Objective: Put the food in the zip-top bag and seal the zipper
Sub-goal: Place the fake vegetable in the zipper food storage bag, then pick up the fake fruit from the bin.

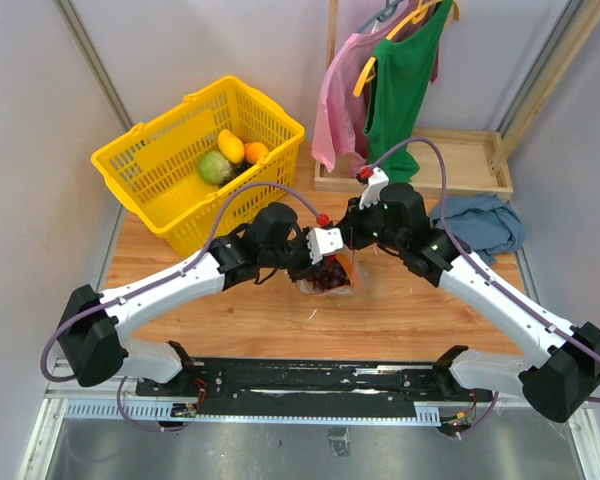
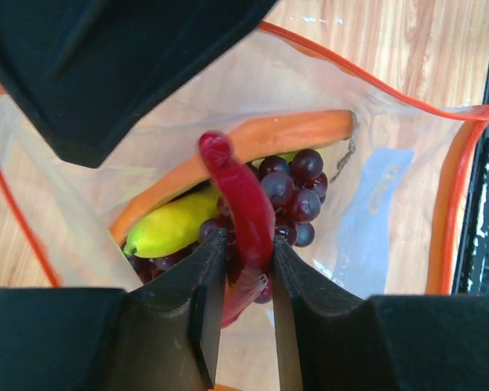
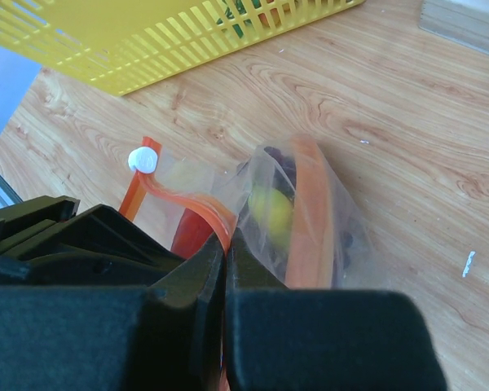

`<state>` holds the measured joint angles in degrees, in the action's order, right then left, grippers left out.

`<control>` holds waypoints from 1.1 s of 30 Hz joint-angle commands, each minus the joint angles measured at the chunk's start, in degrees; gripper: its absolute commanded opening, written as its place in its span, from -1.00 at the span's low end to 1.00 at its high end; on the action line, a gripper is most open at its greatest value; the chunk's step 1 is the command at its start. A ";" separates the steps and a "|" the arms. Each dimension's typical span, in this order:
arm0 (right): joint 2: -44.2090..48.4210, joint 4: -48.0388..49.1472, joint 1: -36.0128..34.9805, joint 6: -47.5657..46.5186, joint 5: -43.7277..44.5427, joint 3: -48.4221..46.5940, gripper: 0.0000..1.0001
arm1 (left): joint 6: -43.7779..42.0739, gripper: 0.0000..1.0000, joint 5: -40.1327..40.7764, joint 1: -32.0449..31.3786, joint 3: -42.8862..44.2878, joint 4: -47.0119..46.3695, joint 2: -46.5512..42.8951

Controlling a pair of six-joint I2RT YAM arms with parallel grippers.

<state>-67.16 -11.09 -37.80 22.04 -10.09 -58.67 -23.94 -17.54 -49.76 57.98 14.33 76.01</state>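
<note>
Left pincer [image 2: 248,244] narrowly parted, gripping; right pincer [image 3: 226,252] pressed shut; left arm [image 1: 170,282] and right arm [image 1: 500,300] reach inward.

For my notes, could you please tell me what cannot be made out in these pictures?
Left wrist view: grapes partly hidden behind the chili and left pincer.
Right wrist view: orange strip of the bag disappears behind the right pincer; basket cut off by the top edge.
Top view: bag mostly hidden beneath both pincers, its contents too small.

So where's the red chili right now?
In the left wrist view, the red chili is pinched in the left gripper, centre frame, poking into the open zip-top bag, right over the grapes and beside the yellow piece.
</note>
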 commanded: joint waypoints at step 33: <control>2.18 -0.03 1.27 -2.25 2.39 -2.17 -0.99 | 36.83 0.75 27.77 5.53 18.86 16.15 -9.64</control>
<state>-66.61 -11.90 -37.80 20.86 -9.30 -59.24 9.54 7.22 -49.06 71.77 26.81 65.14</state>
